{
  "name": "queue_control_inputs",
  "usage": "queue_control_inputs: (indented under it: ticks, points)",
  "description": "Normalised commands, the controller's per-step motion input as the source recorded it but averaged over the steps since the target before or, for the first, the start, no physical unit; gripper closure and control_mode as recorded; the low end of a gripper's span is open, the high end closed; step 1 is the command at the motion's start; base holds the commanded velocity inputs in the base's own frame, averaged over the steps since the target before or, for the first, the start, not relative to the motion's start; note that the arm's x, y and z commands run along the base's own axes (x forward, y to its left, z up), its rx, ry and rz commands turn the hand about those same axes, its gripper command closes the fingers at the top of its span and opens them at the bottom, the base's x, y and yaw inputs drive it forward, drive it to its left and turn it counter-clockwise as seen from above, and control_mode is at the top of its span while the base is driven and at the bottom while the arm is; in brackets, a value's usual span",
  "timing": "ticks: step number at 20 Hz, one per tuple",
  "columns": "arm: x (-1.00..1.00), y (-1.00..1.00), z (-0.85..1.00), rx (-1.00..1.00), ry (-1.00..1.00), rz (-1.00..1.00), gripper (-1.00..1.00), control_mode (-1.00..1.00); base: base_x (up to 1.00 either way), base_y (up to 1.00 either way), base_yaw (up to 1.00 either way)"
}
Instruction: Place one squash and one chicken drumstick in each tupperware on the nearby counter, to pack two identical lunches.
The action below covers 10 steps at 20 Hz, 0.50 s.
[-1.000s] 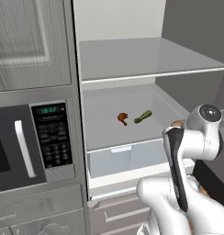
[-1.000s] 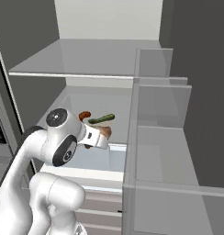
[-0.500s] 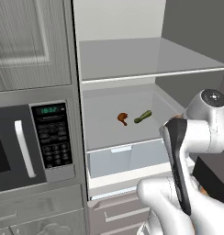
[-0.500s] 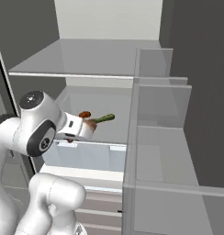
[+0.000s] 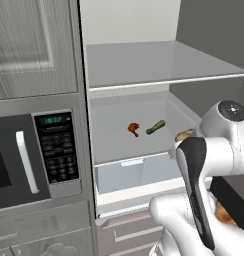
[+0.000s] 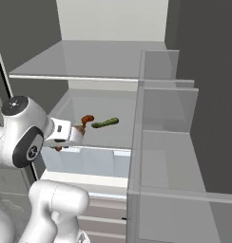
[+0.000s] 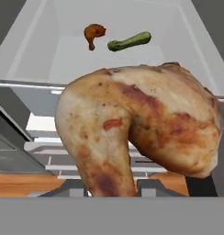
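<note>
While the jaws clench the golden-tan drumstick (image 7: 141, 128), it hangs before the fridge. At twelve o'clock lie the reddish drumstick (image 7: 93, 33) and zucchini (image 7: 129, 41).

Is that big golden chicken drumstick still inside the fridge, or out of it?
Out. The golden drumstick sits gripped in the claw, in front of the shelf where the small drumstick and zucchini lie.

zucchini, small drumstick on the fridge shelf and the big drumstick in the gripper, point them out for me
zucchini (image 7: 129, 41): hand view, middle of its green body.
small reddish drumstick (image 5: 133, 129): left base view, its meaty end.
large golden drumstick (image 7: 146, 124): hand view, centre of the plump browned flesh.
</note>
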Motion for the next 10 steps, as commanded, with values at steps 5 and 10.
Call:
queue_control_inputs:
  ticks: [5,10]
  points:
    - [-0.13,0.0,0.0,0.0,0.0,0.04,1.0,1.0,-0.63,0.03,0.18]
    - [0.0,0.0,0.0,0.0,0.0,0.0,1.0,1.0,-0.71,0.44,0.19]
